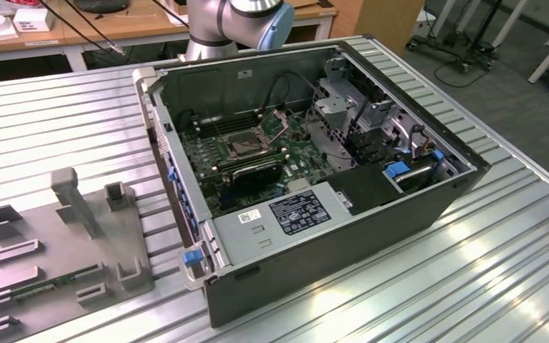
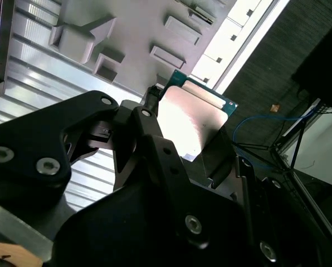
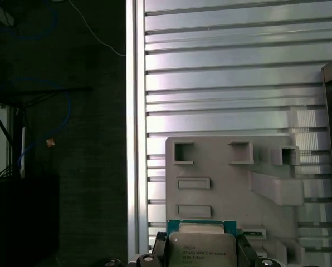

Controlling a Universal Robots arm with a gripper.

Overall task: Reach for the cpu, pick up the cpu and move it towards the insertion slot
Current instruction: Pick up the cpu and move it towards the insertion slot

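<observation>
Operator, your gripper [image 3: 202, 259] is clamped on the cpu [image 3: 202, 248] by two opposite edges in both wrist views, with the grey tray [image 3: 227, 183] below on the ribbed table [image 3: 210, 83]. You see the insertion slot [image 1: 240, 146] inside the open computer case [image 1: 351, 236], well apart from that tray.

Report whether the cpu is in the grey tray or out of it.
Out: the claw grips the cpu by its edges, clear of the grey tray behind it.

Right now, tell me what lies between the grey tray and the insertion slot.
In the exterior view, a bare strip of ribbed metal table, then the case's side wall and green circuit board, separate the grey tray from the insertion slot.
</observation>
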